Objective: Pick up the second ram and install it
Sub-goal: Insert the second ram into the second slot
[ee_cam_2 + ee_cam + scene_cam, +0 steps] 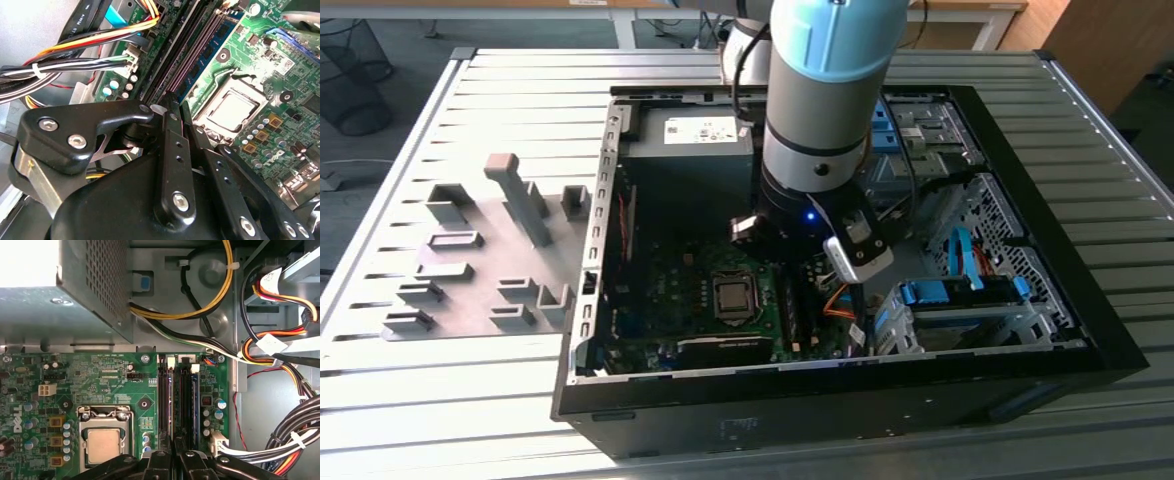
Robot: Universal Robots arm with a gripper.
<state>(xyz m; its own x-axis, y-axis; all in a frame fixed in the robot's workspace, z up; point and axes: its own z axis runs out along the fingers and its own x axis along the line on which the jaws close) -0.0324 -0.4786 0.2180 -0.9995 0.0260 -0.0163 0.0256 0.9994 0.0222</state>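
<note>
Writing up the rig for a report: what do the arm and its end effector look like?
The arm is a silver-grey tube with a light blue joint cap and black bands. The end effector is glossy black, built of linked bars fastened with silver screws, with narrow fingers.

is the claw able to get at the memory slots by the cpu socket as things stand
Probably yes. The claw hangs directly over the memory slots inside the open computer case. The cable bundles lie off to one side, and nothing visible sits between claw and slots.
</note>
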